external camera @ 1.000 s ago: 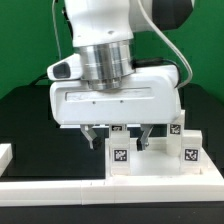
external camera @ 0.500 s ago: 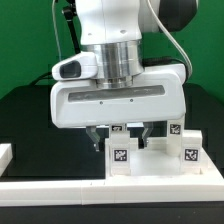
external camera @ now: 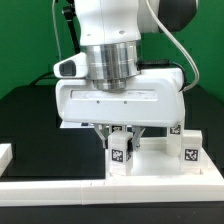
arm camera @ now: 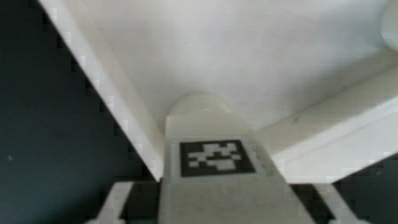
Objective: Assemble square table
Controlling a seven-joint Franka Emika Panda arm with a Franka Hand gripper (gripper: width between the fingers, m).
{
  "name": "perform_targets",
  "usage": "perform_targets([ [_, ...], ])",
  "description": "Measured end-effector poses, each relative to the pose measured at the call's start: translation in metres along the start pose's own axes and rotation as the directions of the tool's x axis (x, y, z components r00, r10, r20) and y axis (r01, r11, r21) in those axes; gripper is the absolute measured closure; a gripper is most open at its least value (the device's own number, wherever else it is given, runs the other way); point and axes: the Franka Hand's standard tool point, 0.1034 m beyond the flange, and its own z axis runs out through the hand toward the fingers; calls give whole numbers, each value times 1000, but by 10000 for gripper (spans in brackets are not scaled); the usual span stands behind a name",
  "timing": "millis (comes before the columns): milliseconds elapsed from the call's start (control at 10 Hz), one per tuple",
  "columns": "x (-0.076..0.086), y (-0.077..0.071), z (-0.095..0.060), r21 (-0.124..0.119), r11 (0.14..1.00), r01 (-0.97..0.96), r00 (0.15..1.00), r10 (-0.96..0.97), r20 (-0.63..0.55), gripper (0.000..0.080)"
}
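A white table leg (arm camera: 217, 157) with a black-white tag stands upright between my fingers, over the white square tabletop (arm camera: 249, 60). In the exterior view my gripper (external camera: 120, 134) is down low, and its two dark fingers flank that leg (external camera: 119, 130). In the wrist view the gripper (arm camera: 217, 206) has a finger (arm camera: 125, 203) pressed close on each side of the leg. A second tagged leg (external camera: 120, 155) stands just behind, a third (external camera: 189, 152) on the exterior view's right. The tabletop (external camera: 155, 168) lies flat beneath them.
Another tagged leg (external camera: 177, 129) stands behind the right one, close to the gripper body. A long white border rail (external camera: 100, 195) runs along the front, and a short white rail end (external camera: 5, 155) sits at the exterior view's left. The table surface is black.
The gripper has stayed at the same height and its fingers have drawn in from wide open onto the sides of the leg between them. That leg has turned a little; the other legs and tabletop have stayed put.
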Motion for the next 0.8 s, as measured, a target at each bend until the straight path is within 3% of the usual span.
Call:
perform_targets([
  [100, 0, 1, 0, 3, 977, -213, 977, 213, 9, 508],
  [200, -1, 1, 1, 14, 899, -437, 899, 437, 38, 508],
  [400, 1, -2, -1, 0, 702, -712, 699, 709, 96, 508],
  [500, 1, -2, 1, 6, 630, -777, 627, 773, 97, 508],
  [700, 1, -1, 1, -6, 527, -850, 524, 845, 103, 508],
  [800, 0, -2, 1, -5, 530, -848, 527, 844, 103, 508],
])
